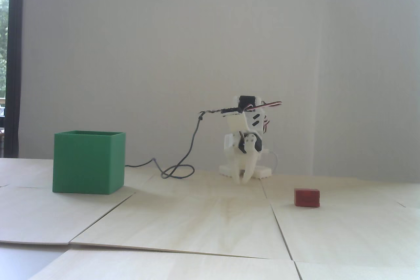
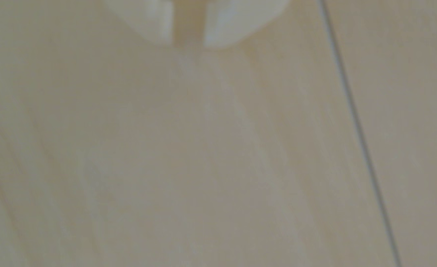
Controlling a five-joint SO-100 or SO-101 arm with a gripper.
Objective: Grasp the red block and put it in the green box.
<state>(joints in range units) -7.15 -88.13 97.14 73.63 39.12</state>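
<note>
In the fixed view the green box (image 1: 88, 162) stands upright on the left side of the pale wooden desk (image 1: 210, 227), its open top facing up; from this low angle its inside is hidden, so its contents cannot be told. The red block (image 1: 307, 197) lies flat on the desk at the right, well apart from the box and nearer the camera than the arm. The white arm is folded low at the far middle of the desk, and its hand (image 1: 243, 180) points down with its tips close to the surface. In the wrist view the hand (image 2: 188, 43) shows a narrow gap between two white fingers (image 2: 158, 28), with only bare wood behind it; it holds nothing. A dark cable (image 1: 183, 161) loops across the desk between box and arm.
</note>
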